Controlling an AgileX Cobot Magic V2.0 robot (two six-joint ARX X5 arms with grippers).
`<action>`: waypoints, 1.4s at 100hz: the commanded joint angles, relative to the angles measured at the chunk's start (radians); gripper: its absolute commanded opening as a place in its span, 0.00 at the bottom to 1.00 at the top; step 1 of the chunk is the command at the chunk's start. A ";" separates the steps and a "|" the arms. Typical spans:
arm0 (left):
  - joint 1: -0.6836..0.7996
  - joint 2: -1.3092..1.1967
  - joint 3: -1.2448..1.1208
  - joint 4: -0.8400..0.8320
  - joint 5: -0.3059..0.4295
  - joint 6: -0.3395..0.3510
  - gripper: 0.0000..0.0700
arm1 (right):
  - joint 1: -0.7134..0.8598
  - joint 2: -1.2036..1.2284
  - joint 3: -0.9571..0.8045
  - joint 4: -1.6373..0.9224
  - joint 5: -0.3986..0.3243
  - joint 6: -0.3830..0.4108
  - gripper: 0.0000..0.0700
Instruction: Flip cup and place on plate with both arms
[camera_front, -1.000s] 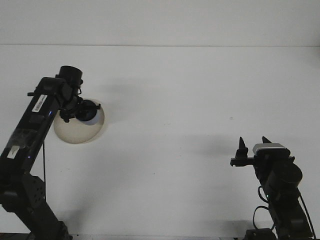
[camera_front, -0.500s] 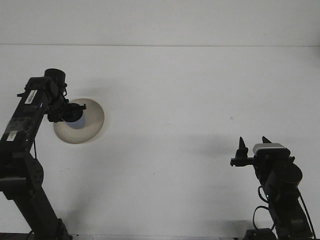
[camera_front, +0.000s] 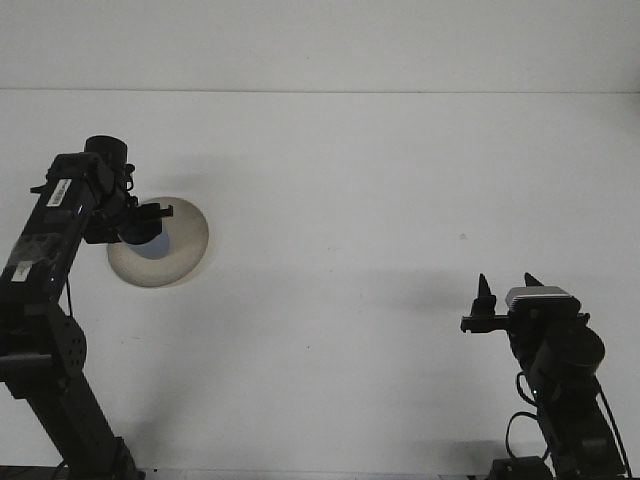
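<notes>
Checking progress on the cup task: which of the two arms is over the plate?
The left arm: its gripper hangs over the plate at the cup. The right gripper sits far off.

Left gripper (camera_front: 143, 222) covers most of the cup (camera_front: 153, 244); only a pale bluish patch shows, so upright or inverted can't be told. Finger gap is lost in black-on-black, so neither can the grip. The arm hides the plate's (camera_front: 180, 250) left rim. Left arm base is cut off by the bottom and left edges. Right gripper (camera_front: 508, 285) shows two fingertips apart; its arm runs off the bottom edge, cables too dark to trace.
</notes>
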 joint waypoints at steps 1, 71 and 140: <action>0.007 0.023 0.068 -0.020 0.002 0.016 0.55 | 0.002 0.003 0.009 0.010 0.000 -0.011 0.71; -0.065 -0.420 -0.068 0.047 0.003 0.002 0.55 | 0.003 0.003 0.009 0.010 0.000 -0.011 0.71; -0.243 -1.306 -1.119 0.834 0.003 -0.019 0.55 | 0.003 0.003 0.009 0.010 0.000 -0.009 0.71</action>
